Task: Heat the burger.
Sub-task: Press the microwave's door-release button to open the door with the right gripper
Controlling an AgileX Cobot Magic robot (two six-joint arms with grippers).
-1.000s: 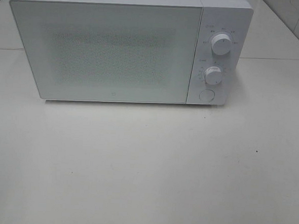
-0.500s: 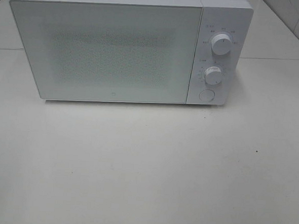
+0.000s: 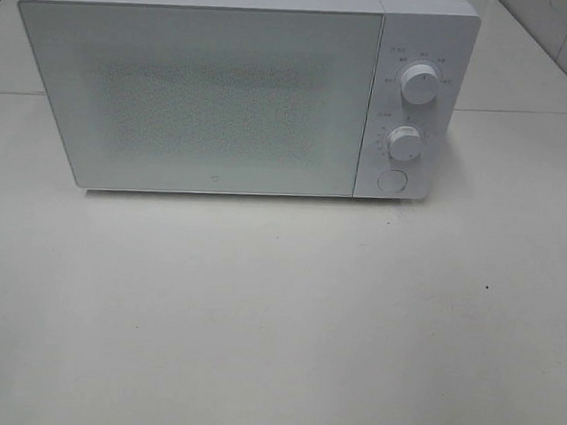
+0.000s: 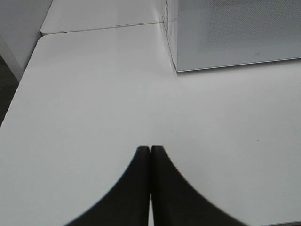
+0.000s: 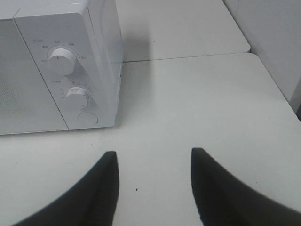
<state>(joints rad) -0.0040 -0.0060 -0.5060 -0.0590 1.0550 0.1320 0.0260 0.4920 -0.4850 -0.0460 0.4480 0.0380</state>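
Observation:
The burger is out of view in every frame. A white microwave (image 3: 223, 93) stands at the back of the white table (image 3: 277, 318) with its door shut. My left gripper (image 4: 150, 149) hovers over bare table in front of the microwave's left corner (image 4: 235, 33), its dark fingers pressed together with nothing between them. My right gripper (image 5: 154, 153) stands open over the table in front of the microwave's control panel (image 5: 70, 80), and its jaws hold nothing. Neither gripper shows in the exterior high view.
The control panel carries an upper knob (image 3: 420, 84), a lower knob (image 3: 403, 141) and a round button (image 3: 391, 181). A second tabletop (image 5: 183, 28) adjoins behind. The table's left edge (image 4: 19, 94) drops off beside a wall.

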